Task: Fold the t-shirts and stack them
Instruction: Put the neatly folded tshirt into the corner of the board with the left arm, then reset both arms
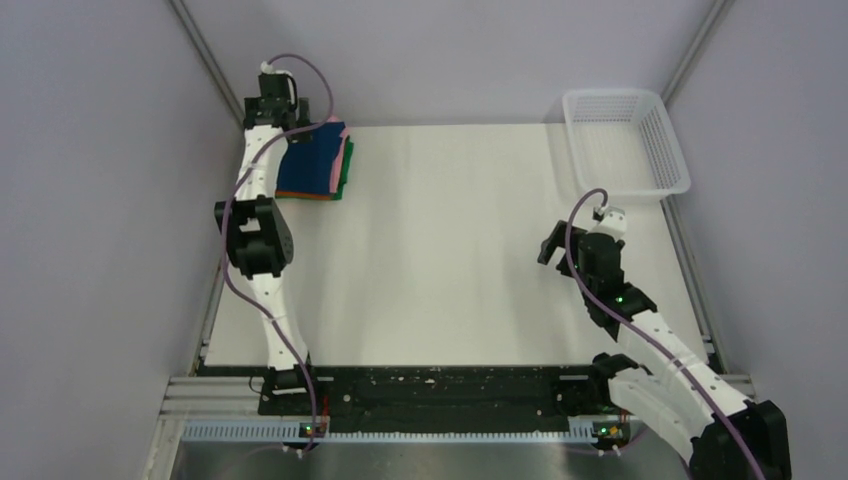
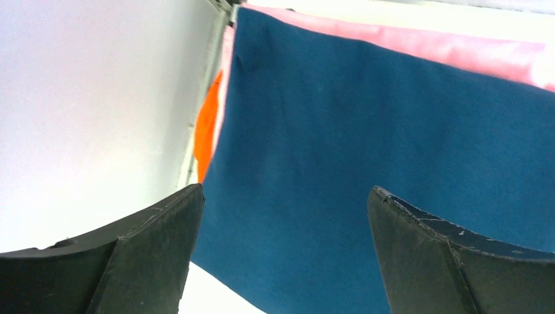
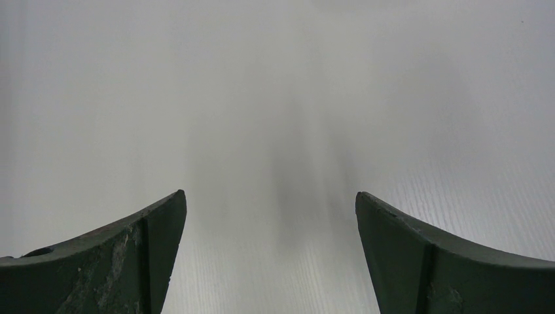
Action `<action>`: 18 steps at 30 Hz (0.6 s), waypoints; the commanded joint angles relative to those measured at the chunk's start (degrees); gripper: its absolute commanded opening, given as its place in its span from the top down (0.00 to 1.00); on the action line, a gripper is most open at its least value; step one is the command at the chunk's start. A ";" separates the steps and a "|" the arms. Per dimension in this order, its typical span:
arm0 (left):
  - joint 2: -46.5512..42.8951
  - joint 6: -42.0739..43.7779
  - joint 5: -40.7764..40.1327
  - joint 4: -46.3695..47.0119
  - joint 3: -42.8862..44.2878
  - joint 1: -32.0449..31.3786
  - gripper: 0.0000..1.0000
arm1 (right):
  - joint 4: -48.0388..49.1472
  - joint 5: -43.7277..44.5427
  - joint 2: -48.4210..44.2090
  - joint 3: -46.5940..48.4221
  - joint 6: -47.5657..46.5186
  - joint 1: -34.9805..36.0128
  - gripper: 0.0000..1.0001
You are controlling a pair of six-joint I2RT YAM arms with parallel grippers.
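Top external: folded t-shirts point(image 1: 318, 160) stacked at far-left corner of table point(image 1: 450, 260), blue shirt point(image 2: 366, 163) on top. Left gripper point(image 2: 285, 196) jaws apart, just by it; right gripper point(image 3: 269, 196) jaws apart, empty. Cloth soft, light, floppy: prob. pinch at an edge, thru all layers.

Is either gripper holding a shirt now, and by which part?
Nothing is held. The left gripper is open over the blue shirt; the right gripper is open over the table.

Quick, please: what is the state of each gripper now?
Left gripper: open, empty, facing the navy t-shirt.
Right gripper: open, empty.
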 commanded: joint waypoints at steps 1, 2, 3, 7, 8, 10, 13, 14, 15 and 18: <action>-11.26 -8.95 8.14 -0.34 -4.50 -0.54 0.01 | -1.31 0.14 -2.12 3.39 0.13 -0.26 0.01; -13.76 -11.43 11.96 0.56 -7.28 -0.64 0.01 | -2.30 0.22 -2.43 3.57 0.33 -0.31 0.01; -16.44 -13.45 16.03 2.06 -10.58 -0.85 0.01 | -3.22 0.00 -2.73 3.81 0.52 -0.33 0.01; -31.07 -24.68 26.40 12.45 -30.27 -3.05 0.01 | -7.58 -0.79 -4.99 4.49 0.99 -0.27 0.01; -35.06 -26.99 27.50 16.22 -36.29 -4.13 0.01 | -8.66 -0.50 -5.45 4.44 0.97 -0.27 0.01; -44.17 -30.22 26.72 22.84 -48.56 -7.56 0.01 | -10.67 0.24 -7.32 4.43 0.99 -0.27 0.01; -57.23 -32.76 19.06 24.23 -64.50 -15.43 0.01 | -13.70 0.98 -10.04 4.46 1.35 -0.26 0.01; -60.74 -33.87 15.61 23.50 -68.50 -18.02 0.01 | -14.49 1.24 -10.83 4.39 1.72 -0.26 0.01; -64.61 -34.52 13.36 23.05 -72.50 -20.27 0.01 | -15.10 1.60 -11.58 4.35 1.83 -0.30 0.01; -75.78 -35.33 10.30 20.88 -83.94 -23.61 0.01 | -17.23 3.55 -13.13 4.17 3.21 -0.31 0.01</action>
